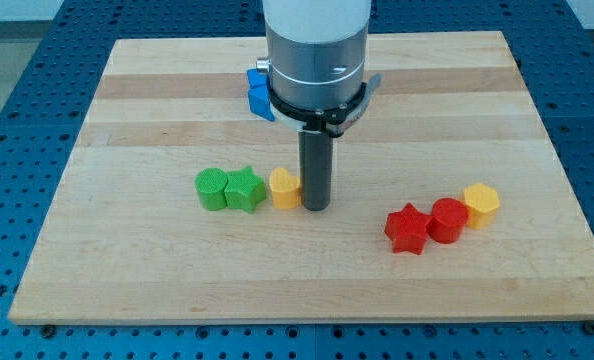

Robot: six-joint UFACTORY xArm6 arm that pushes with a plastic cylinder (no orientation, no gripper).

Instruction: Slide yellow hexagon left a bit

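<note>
My tip (316,208) rests on the board just right of a yellow block (284,188), touching or nearly touching its right side. That block is heart-shaped. On its left a green star (244,189) is close to it, and a green round block (212,188) sits left of the star. A second yellow block (481,203), which looks six-sided, lies far to the view's right, well away from my tip.
A red round block (447,220) and a red star (408,229) lie in a row left of the right-hand yellow block. A blue block (260,94) shows partly behind the arm's body near the view's top. The wooden board (127,280) ends at a blue perforated surround.
</note>
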